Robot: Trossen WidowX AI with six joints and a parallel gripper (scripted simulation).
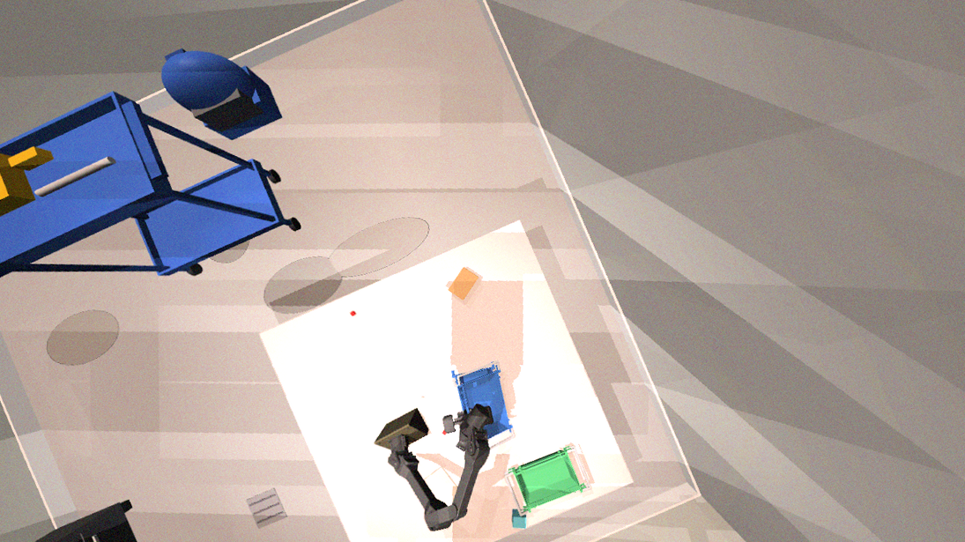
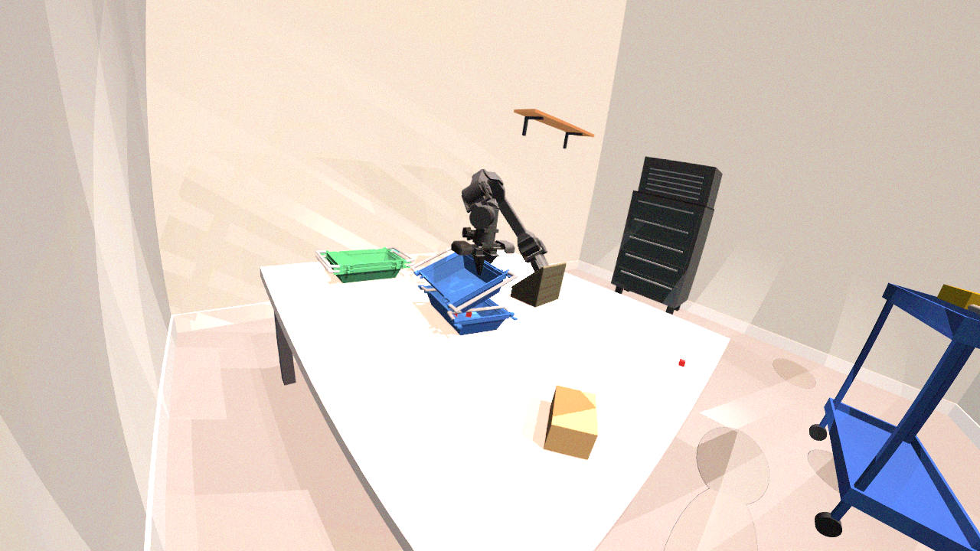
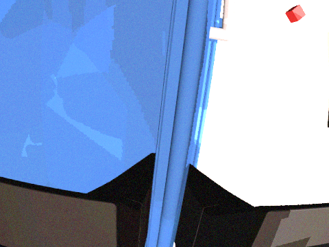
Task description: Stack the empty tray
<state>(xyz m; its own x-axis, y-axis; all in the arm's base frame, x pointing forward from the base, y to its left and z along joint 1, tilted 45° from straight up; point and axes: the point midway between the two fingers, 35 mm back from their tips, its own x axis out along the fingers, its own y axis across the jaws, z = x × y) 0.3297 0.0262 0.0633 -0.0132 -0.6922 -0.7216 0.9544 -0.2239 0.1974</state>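
My gripper (image 2: pixel 479 269) (image 3: pixel 164 162) is shut on a long rim of the empty blue tray (image 1: pixel 481 390) (image 2: pixel 455 281) (image 3: pixel 75 113). That tray hangs tilted over the loaded tray, its end nearest the exterior camera lower; its wire bars stand out at its ends. The loaded blue tray (image 2: pixel 481 325) stands on the table (image 2: pixel 438 411), partly hidden below. Its near wire bar (image 2: pixel 490 311) lies in across its top; its far bar is mostly covered. A red block (image 2: pixel 468 314) shows inside near that bar. Whether the trays touch, I cannot tell.
A green tray (image 1: pixel 547 479) (image 2: pixel 367 263) with wire bars stands near the arm, a teal cube (image 1: pixel 519 518) beside it. A dark wedge (image 1: pixel 402 426) (image 2: pixel 541 288) stands opposite. An orange box (image 1: pixel 464 283) (image 2: pixel 572 431) and stray red blocks (image 1: pixel 353 312) (image 2: pixel 681 362) (image 3: pixel 295 14) lie on the table.
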